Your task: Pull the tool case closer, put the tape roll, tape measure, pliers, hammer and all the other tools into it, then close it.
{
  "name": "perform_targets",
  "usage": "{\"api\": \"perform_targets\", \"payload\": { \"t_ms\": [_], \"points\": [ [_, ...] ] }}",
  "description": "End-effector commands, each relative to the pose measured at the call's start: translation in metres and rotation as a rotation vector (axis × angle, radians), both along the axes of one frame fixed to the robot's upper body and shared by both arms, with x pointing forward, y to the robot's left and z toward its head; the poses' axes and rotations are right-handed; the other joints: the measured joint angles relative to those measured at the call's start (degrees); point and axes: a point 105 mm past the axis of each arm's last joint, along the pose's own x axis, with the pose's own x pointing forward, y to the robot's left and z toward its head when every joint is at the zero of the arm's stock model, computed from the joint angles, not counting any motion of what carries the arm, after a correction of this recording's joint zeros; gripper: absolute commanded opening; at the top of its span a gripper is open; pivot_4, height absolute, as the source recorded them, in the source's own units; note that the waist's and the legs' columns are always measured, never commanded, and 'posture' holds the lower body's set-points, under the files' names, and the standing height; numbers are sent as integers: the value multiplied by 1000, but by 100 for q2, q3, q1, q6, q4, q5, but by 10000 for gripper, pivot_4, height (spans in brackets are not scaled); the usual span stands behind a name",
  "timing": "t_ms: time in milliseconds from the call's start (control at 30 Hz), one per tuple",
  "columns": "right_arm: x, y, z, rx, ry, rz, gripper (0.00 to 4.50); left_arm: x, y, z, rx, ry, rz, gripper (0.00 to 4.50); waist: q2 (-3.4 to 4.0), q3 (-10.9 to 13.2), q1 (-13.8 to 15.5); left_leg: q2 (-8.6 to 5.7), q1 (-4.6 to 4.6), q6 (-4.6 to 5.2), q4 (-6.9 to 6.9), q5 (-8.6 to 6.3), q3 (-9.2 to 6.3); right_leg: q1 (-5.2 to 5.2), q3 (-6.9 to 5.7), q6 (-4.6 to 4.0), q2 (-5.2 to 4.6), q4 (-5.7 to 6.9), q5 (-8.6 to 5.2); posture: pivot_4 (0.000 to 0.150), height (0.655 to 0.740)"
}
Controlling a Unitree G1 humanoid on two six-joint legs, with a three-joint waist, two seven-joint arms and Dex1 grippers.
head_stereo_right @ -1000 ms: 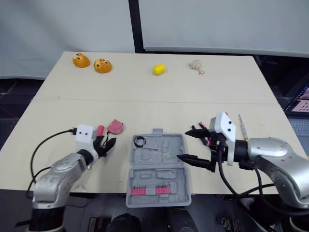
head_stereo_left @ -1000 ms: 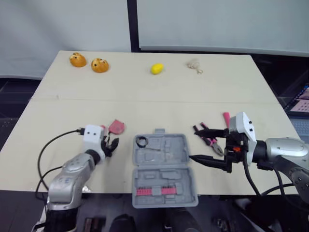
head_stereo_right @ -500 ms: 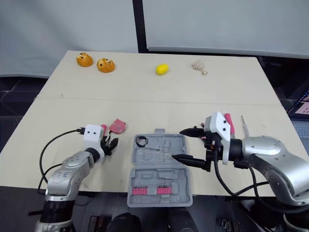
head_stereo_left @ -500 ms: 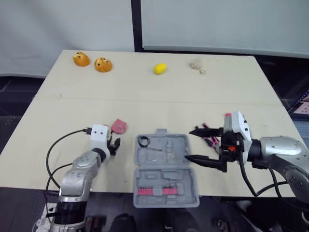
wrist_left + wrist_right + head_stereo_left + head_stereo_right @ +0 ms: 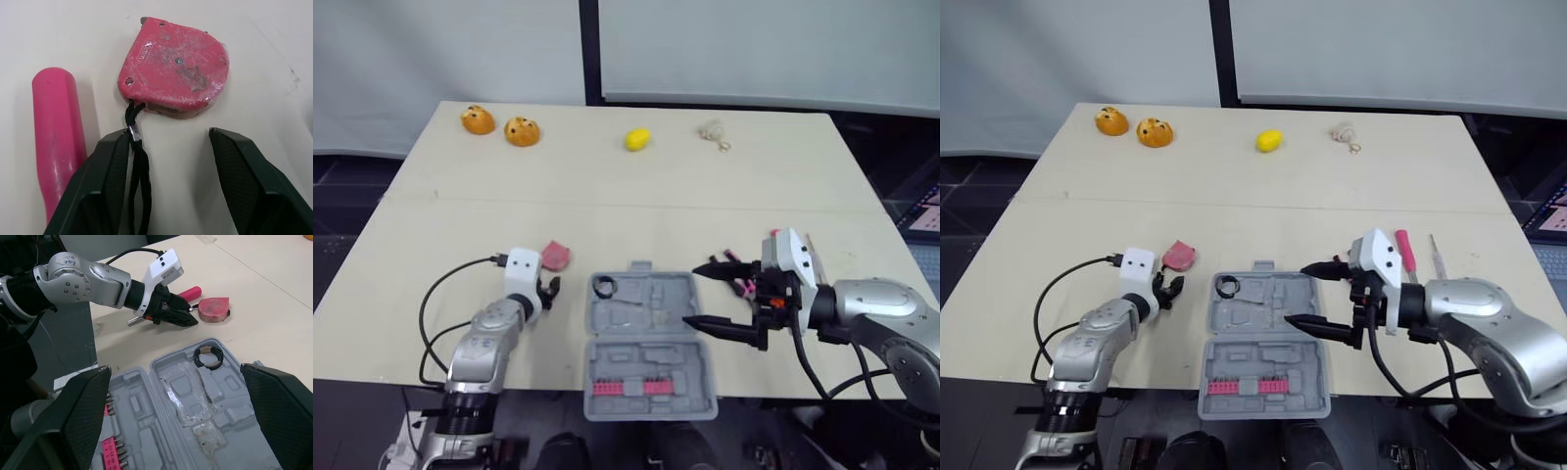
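The grey tool case (image 5: 651, 364) lies open near the table's front edge, with the black tape roll (image 5: 603, 286) in its far left corner. Left of the case lies the pink tape measure (image 5: 555, 256). My left gripper (image 5: 168, 137) stands open just short of it, the measure's black cord (image 5: 134, 161) running along one finger. A pink tool handle (image 5: 54, 142) lies beside that gripper. My right gripper (image 5: 693, 296) is open wide over the case's right edge. Behind it lie the pink-handled pliers (image 5: 741, 286) and a pink screwdriver (image 5: 1403, 250).
Along the far edge of the table sit two orange toys (image 5: 478, 119) (image 5: 522, 130), a yellow lemon-like thing (image 5: 636, 139) and a small beige thing (image 5: 709, 129). A row of pink bits (image 5: 626, 388) lies in the case's near half. A thin tool (image 5: 1438, 257) lies right of the screwdriver.
My left gripper has moved right and forward, closer to the tape measure. My right gripper has shifted left, from beside the case to over its right edge. Both stay open.
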Motion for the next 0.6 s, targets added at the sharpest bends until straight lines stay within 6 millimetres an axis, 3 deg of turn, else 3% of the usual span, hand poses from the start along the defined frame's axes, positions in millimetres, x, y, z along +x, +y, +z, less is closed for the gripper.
{"api": "perform_targets", "payload": {
  "t_ms": [33, 67, 200, 600],
  "points": [
    [-3, 3, 11, 15, -56, 9, 45000, 1, -1, -7, 15, 21, 19, 27877, 0, 0, 5, 0, 0, 0, 0, 0, 0, 0, 0, 0, 0, 0, 0, 1500, 7400],
    [-3, 3, 11, 15, -56, 6, 45000, 1, -2, -6, 12, 15, 19, 27877, 0, 0, 7, 0, 1, 0, 1, 0, 0, 1, 0, 0, 0, 1, 0, 1500, 7400],
    [-3, 2, 11, 20, -55, -3, 45000, 2, -5, -7, 3, 25, 25, 15291, 0, 0, 18, 0, 1, 0, 1, 0, 0, 1, 0, 0, 0, 1, 0, 1500, 7400],
    [-2, 0, 12, 21, -56, -20, 45000, 1, -3, -12, 41, 43, 37, 15291, 0, 0, 79, 0, 2, 0, 0, 0, 0, 1, 0, 0, -1, 1, 0, 1500, 7400]
  ]
}}
